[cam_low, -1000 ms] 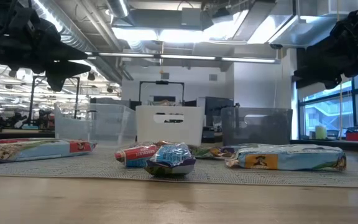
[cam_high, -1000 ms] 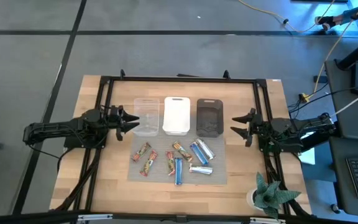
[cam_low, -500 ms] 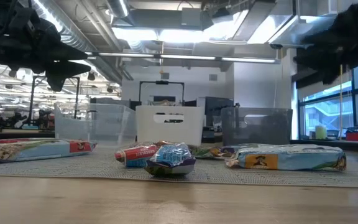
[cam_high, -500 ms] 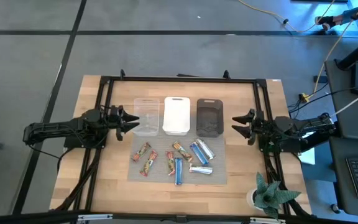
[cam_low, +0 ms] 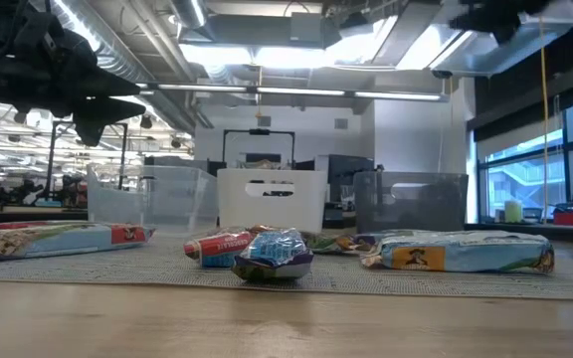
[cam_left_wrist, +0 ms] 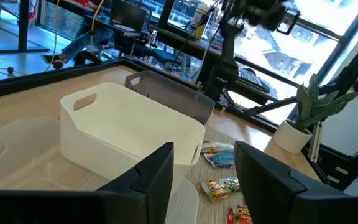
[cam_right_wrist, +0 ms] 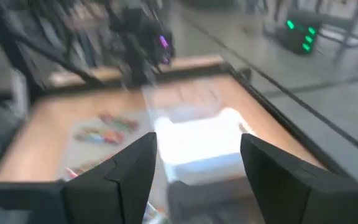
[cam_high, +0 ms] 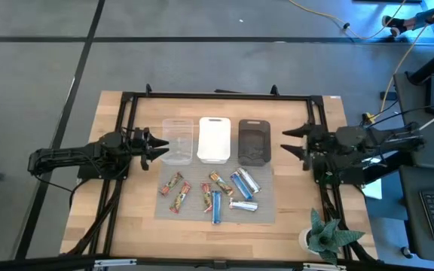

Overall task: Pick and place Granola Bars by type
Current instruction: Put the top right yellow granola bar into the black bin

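Note:
Several small wrapped granola bars point(cam_high: 213, 193) lie on a grey mat point(cam_high: 262, 214) at the table's middle, near side: red-green ones point(cam_high: 175, 183) at the left, blue ones point(cam_high: 217, 205) in the middle, silver-blue ones point(cam_high: 244, 182) at the right. Behind them stand three bins: clear point(cam_high: 176, 141), white point(cam_high: 215, 139) and dark point(cam_high: 253, 141). My left gripper point(cam_high: 160, 147) is open and empty beside the clear bin's left side. My right gripper point(cam_high: 292, 141) is open and empty, raised to the right of the dark bin.
A black frame point(cam_high: 217, 95) runs round the table. A potted plant point(cam_high: 324, 235) stands at the near right corner. Bare wood point(cam_high: 138, 214) lies left of the mat and along the near edge.
My right gripper has risen and shifted slightly toward the table's far edge; in the low view it has gone up out of the upper right corner. Its fingers stay open. My left arm has kept still.

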Robot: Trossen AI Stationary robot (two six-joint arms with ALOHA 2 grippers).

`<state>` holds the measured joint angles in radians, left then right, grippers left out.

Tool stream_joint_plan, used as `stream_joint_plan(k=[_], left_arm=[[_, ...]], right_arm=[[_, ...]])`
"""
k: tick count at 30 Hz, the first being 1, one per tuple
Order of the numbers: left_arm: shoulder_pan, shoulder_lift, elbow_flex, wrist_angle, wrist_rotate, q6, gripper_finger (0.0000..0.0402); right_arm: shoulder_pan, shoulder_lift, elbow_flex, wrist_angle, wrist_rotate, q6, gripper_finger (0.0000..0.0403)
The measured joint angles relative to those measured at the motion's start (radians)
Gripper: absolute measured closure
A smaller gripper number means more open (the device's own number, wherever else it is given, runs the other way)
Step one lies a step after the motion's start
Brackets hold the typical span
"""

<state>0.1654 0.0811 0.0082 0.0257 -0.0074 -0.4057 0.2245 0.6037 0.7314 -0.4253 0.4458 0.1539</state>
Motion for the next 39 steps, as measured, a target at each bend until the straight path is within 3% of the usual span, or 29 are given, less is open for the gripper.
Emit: stream_joint_plan(k=[5,9,13,21,29,39], left_arm=[[0.0,0.0,0.0,0.0,0.0,0.0,0.0239],[0.0,0.0,0.0,0.0,0.0,0.0,0.0239],[0.0,0.0,0.0,0.0,0.0,0.0,0.0239],[0.0,0.0,0.0,0.0,0.0,0.0,0.0239],[0.0,0.0,0.0,0.0,0.0,0.0,0.0239],[0.0,0.0,0.0,0.0,0.0,0.0,0.0239]], right_arm=[[0.004,0.334,0.332,-0.292,0.007,0.067,0.0166],[0.025,0.56,0.533,-0.529,-0.039,0.268,0.0166],[0.055,0.719,0.647,-0.662,-0.116,0.469,0.0166],[0.11,0.912,0.665,-0.625,-0.263,0.651,0.0166],[0.132,1.079,0.665,-0.647,-0.267,0.953,0.0166],[0.132,1.239,0.665,-0.641,-0.247,0.968,0.0166]])
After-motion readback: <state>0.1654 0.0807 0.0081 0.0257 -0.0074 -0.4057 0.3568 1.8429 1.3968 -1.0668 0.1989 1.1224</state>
